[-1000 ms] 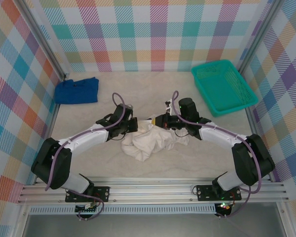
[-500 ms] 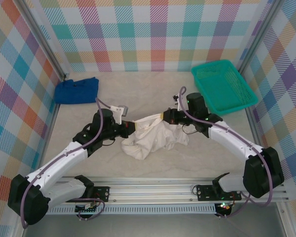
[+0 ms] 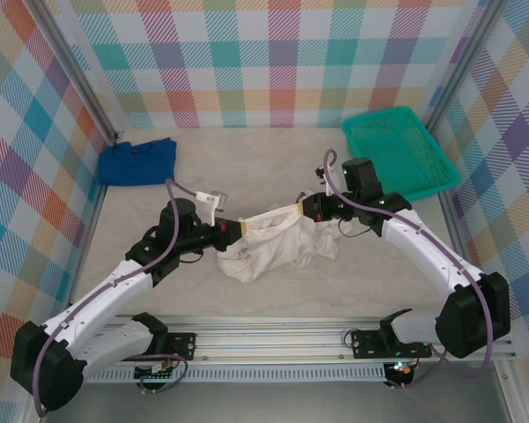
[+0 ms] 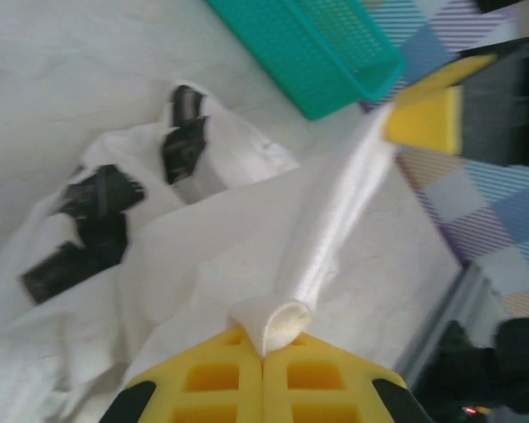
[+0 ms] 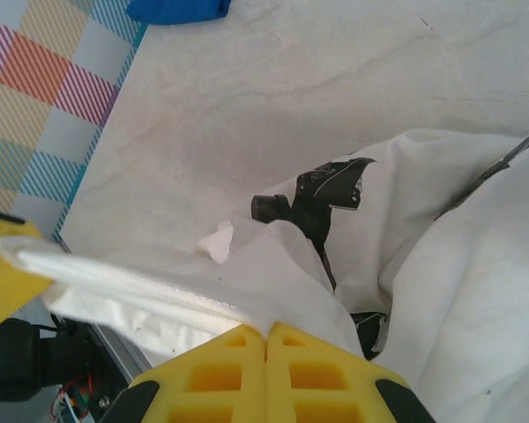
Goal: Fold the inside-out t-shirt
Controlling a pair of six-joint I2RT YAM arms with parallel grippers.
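Observation:
The inside-out t-shirt (image 3: 269,251) lies bunched mid-table, white, with black print patches (image 4: 97,207) showing through. One edge of it is pulled into a taut band (image 3: 269,216) between the two grippers. My left gripper (image 3: 234,231) is shut on the band's left end, where the hem rolls up at its yellow fingertips (image 4: 264,328). The right gripper (image 3: 303,209) is shut on the other end, fabric pinched at its tips (image 5: 266,328). The rest of the t-shirt (image 5: 458,264) sags onto the table below the band.
A blue cloth (image 3: 137,161) lies at the back left. A teal basket (image 3: 401,155) stands at the back right, close behind the right arm. Plaid walls close in three sides, and a metal rail (image 3: 273,339) runs along the near edge.
The left gripper has moved up and the right one rightward and back. The shirt edge between them has stretched out from a bunched lump into a taut band.

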